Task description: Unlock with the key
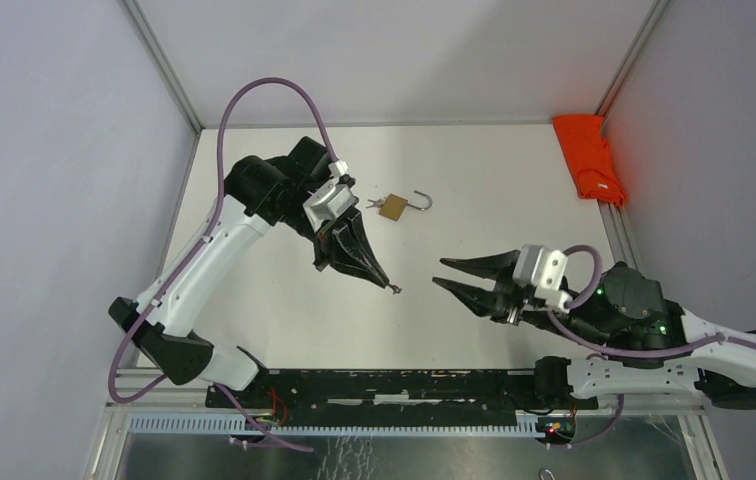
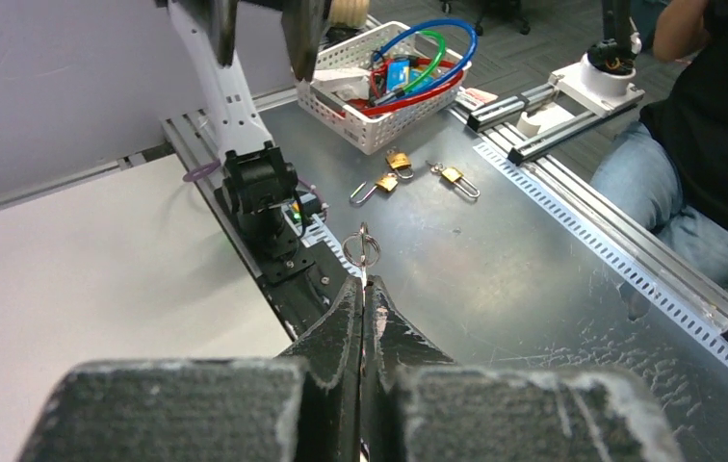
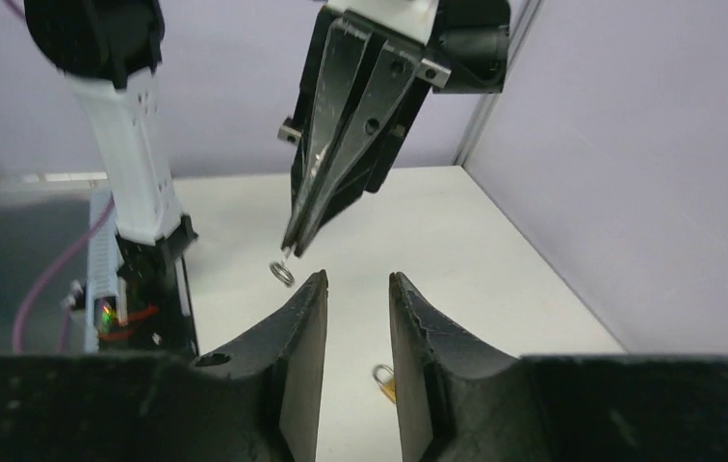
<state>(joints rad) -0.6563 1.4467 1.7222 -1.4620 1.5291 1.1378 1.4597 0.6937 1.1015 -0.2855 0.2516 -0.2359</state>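
Observation:
A small brass padlock [image 1: 392, 207] lies on the white table at the back centre, its shackle [image 1: 421, 200] swung open and a small grey piece at its left side. A second padlock shows in the right wrist view, low between the fingers. My left gripper [image 1: 389, 287] hangs above the table in front of the first padlock, shut on a thin metal key whose ring [image 2: 362, 248] sticks out past the tips. My right gripper [image 1: 438, 272] is open and holds nothing, pointing left a short way from that ring [image 3: 283, 273].
A red folded cloth [image 1: 590, 155] lies at the back right corner by the frame post. Beyond the table's near edge, a metal bench carries a white basket [image 2: 379, 125] of cables and several spare padlocks [image 2: 452, 176]. A seated person [image 2: 716, 115] is beside it.

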